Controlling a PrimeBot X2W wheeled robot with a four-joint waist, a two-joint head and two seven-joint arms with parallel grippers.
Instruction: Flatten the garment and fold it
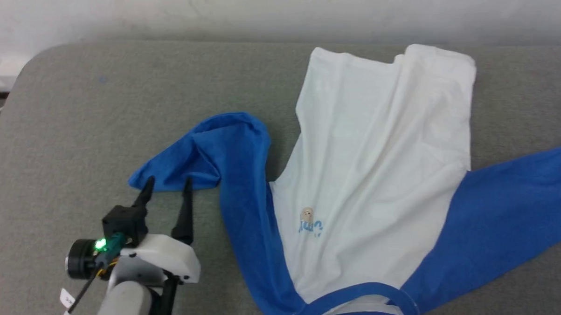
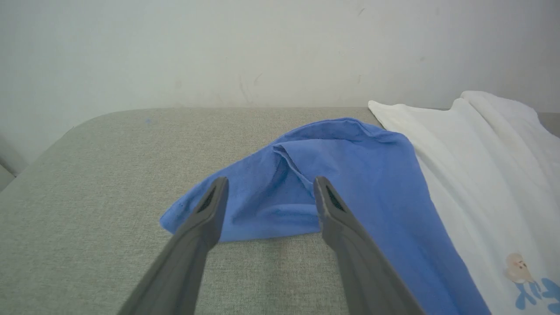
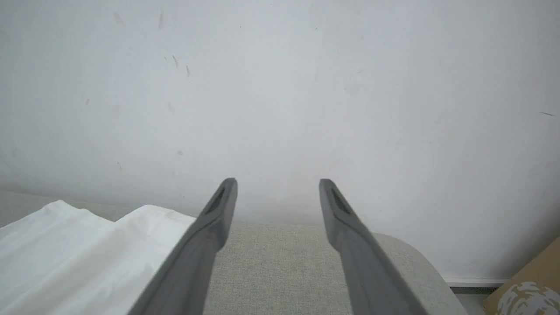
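1. On the grey table, the garment lies spread with its print side up. Its blue neckband is nearest the robot and its white hem points toward the pale wall.
2. The white body carries long creases running from neck to hem, and the far right corner of the hem is bunched into a fold. The small chest print, a tan figure over blue letters, sits just beside the blue seam on the robot's left.
3. The folded sleeve on the robot's left rises from the shoulder, then doubles back on itself, so its end points out to the left across the table.
4. The left tool stands released, fingers spread wide and grasping nothing. It is at the near edge of that folded sleeve.
5. In the left wrist view the sleeve's end lies between and just past the two fingertips. Whether they touch the cloth cannot be told.
6. The outstretched sleeve on the robot's right runs flat to the right edge of the head view.
7. The right tool is also released, its fingers apart with nothing between them. It points at the wall, above the table's far right corner.
8. In the right wrist view the garment's white hem lies down and to the left of the fingers, apart from them.
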